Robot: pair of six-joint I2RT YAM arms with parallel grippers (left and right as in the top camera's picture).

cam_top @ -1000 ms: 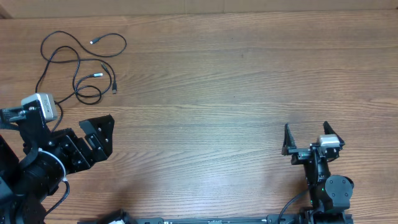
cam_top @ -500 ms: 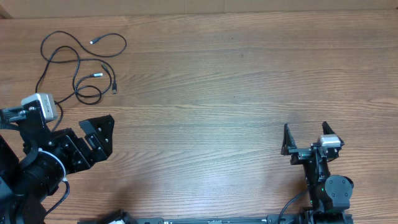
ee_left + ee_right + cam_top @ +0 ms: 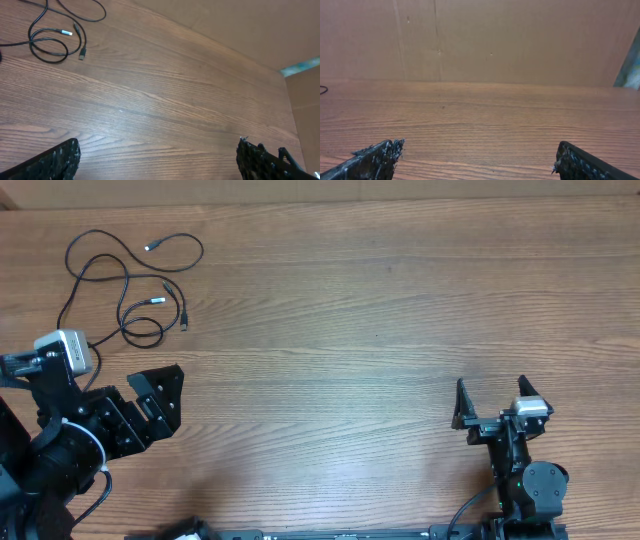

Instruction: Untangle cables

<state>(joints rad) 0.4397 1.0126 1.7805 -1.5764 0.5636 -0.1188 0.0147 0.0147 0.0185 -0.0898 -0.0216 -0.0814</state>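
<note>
**Position.** The cables (image 3: 126, 277) lie in loose, overlapping loops at the far left of the worktop (image 3: 350, 330). They are flat on the wood, with nothing touching them. The wrist view on that side shows one small closed loop (image 3: 31, 42) with two plug ends just beside it.

**Claw state.** The left claw (image 3: 165, 402) is at the near left with its jaws spread fully and holds nothing. It is apart from the cables. The right claw (image 3: 492, 395) is at the near right, well apart from them, equally wide and empty.

**Handling properties (estimated).** The cords look thin, limp and very light. Expect a pull on one strand to drag the whole group across the wood rather than free a crossing. A mid-run pinch requires the fingertips to come down onto the worktop surface.

**Recommended grip points.** The plug ends, e.g. the silver-tipped plug (image 3: 155, 300), are the thicker, stiffer parts and probably the surest hold. Pin one strand while drawing the other away.
</note>
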